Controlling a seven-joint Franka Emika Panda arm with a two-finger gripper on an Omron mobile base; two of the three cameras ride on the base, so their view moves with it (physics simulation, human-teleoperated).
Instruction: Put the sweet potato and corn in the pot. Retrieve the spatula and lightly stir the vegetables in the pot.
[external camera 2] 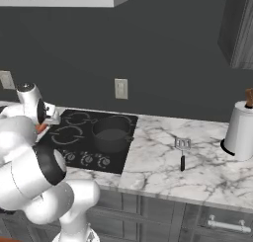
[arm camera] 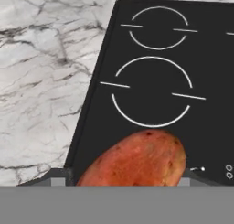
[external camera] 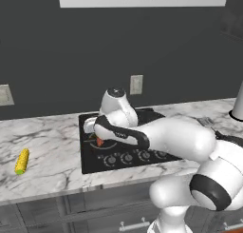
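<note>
- Marble counter (external camera 2: 163, 172) runs the full width, with the black cooktop (arm camera: 151, 49) set into it; the arm reaches over the cooktop's left side.
- Dark pot (external camera 2: 112, 133) stands on a right-hand burner and looks empty; nothing is in it yet.
- Corn (external camera: 22, 161) lies on the counter well left of the cooktop, apart from everything else.
- Spatula (external camera 2: 182, 152) lies on the counter right of the cooktop, untouched.
- Gripper (arm camera: 125, 184) sits above the left burners, its jaws set wide and closed on the sweet potato (arm camera: 135, 160), which is carried between them clear of the glass.
- Risk, judged: the tuber is rounded and tapered, so it could roll or slip out during the sideways carry to the pot, falling on the cooktop.
- Risk, judged: a low carry could catch the pot's rim and shove the pot off its burner; releasing short of the rim would drop the load outside.
</note>
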